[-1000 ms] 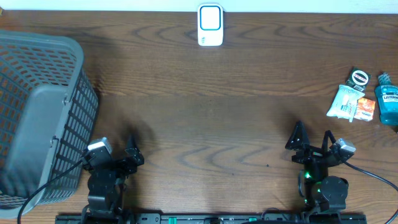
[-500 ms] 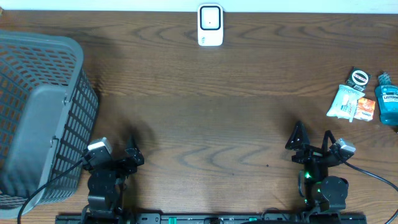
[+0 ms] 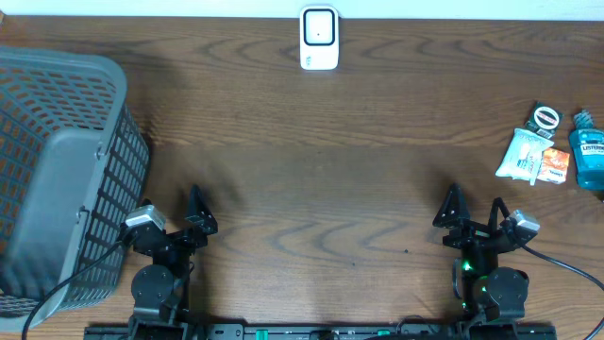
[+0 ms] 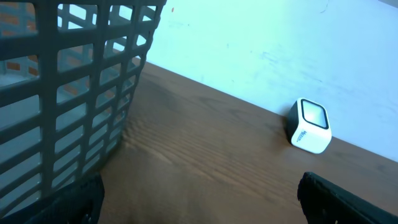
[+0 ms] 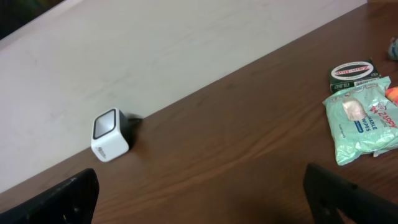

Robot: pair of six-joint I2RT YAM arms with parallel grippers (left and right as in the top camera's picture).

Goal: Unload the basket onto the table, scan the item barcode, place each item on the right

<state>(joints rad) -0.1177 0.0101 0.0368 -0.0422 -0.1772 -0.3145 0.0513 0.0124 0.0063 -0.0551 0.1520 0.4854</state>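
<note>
The white barcode scanner (image 3: 319,38) stands at the far edge of the table, also seen in the left wrist view (image 4: 309,126) and the right wrist view (image 5: 111,135). At the right edge lie the items: a pale green wipes pack (image 3: 526,154), a black box with a round label (image 3: 545,118), a small orange packet (image 3: 557,167) and a blue mouthwash bottle (image 3: 587,151). My left gripper (image 3: 175,219) is open near the front edge, beside the basket, holding nothing. My right gripper (image 3: 475,212) is open at the front right, short of the items, with only bare wood between its fingers.
A large grey plastic basket (image 3: 113,123) fills the left side of the table, and its slatted wall (image 4: 74,93) rises close to my left gripper. A pale wall runs behind the scanner. Cables trail from both gripper cameras.
My left gripper has shifted a little away from the front edge, toward the table's middle. The right arm and all the objects have stayed put.
</note>
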